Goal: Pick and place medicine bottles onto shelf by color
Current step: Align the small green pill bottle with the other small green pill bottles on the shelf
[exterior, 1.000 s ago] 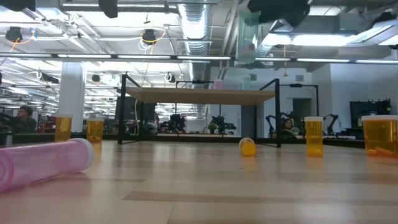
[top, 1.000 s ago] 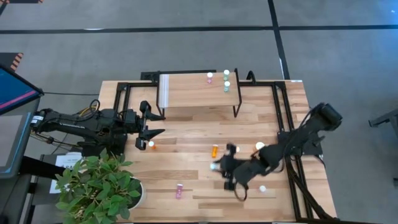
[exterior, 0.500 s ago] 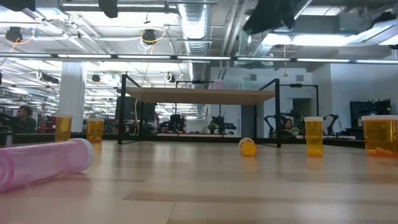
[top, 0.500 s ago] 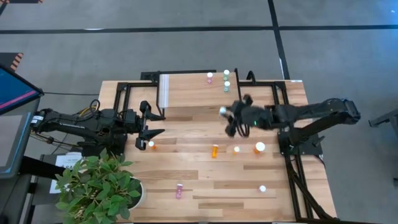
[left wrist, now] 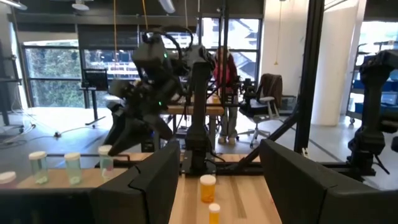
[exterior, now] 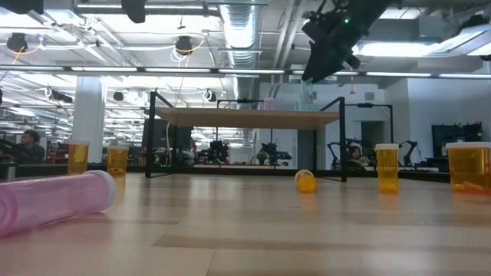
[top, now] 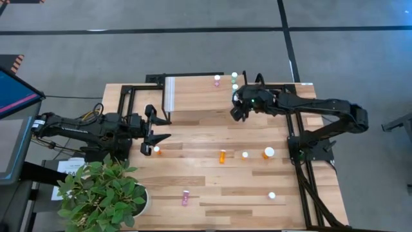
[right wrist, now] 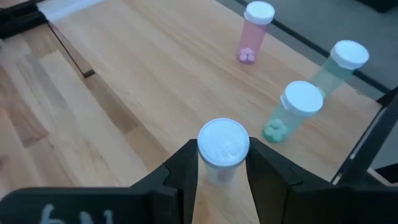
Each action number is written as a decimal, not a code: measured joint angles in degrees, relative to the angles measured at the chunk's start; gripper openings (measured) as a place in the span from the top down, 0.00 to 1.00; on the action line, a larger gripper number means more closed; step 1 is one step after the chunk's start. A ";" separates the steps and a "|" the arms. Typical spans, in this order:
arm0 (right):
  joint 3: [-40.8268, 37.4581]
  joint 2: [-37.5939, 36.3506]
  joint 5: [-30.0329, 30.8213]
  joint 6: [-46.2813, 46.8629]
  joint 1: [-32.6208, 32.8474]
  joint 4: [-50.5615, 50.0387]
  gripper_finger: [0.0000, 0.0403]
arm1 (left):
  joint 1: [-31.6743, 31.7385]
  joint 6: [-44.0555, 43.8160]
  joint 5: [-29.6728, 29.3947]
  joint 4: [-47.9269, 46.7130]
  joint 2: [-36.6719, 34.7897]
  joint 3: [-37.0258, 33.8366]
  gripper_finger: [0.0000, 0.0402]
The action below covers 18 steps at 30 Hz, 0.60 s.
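So the right gripper point(right wrist: 222, 163) is clamped on a white-capped bottle point(right wrist: 222, 146) held upright over the shelf point(right wrist: 143, 74), with two pale green bottles point(right wrist: 292, 112) just up-right of it in the right wrist view.

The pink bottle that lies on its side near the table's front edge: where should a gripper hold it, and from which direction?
Grip the pink cylindrical bottle probably at mid-body, coming straight down from above. It lies flat on the wooden table, so fingers should close across its round sides, not its ends; a sideways push could roll it. The open left gripper is free.
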 joint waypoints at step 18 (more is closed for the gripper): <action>-4.68 -1.14 -0.49 -1.45 -2.09 3.54 0.65 | -0.02 -3.03 -0.70 0.87 3.37 0.07 0.48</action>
